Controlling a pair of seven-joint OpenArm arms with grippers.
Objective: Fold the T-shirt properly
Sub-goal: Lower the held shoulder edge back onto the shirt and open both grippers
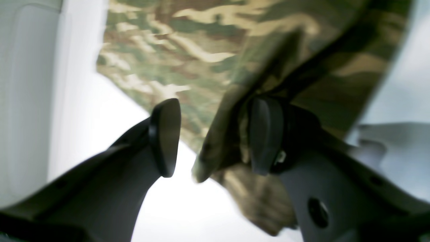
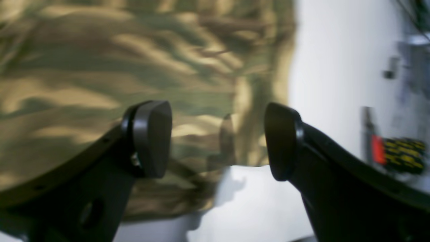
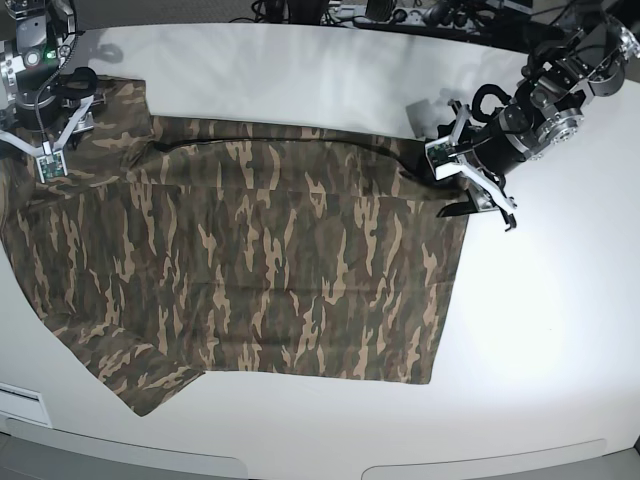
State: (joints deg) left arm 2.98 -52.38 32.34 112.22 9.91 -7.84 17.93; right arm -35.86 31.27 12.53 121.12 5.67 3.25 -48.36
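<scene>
The camouflage T-shirt (image 3: 270,260) lies spread across the white table (image 3: 560,330), with a folded edge along its far side. My left gripper (image 3: 448,185) is at the shirt's right far corner. In the left wrist view it (image 1: 215,137) stands open, and a fold of the shirt (image 1: 188,50) hangs loose against one finger pad (image 1: 265,134). My right gripper (image 3: 48,150) hovers over the shirt's left far corner. In the right wrist view it (image 2: 216,139) is open just above the blurred fabric (image 2: 100,67), gripping nothing.
Cables and equipment (image 3: 380,12) line the table's back edge. A red and yellow-black object (image 2: 399,154) shows blurred beyond the shirt in the right wrist view. The table's front edge (image 3: 300,462) runs close below the shirt's near hem.
</scene>
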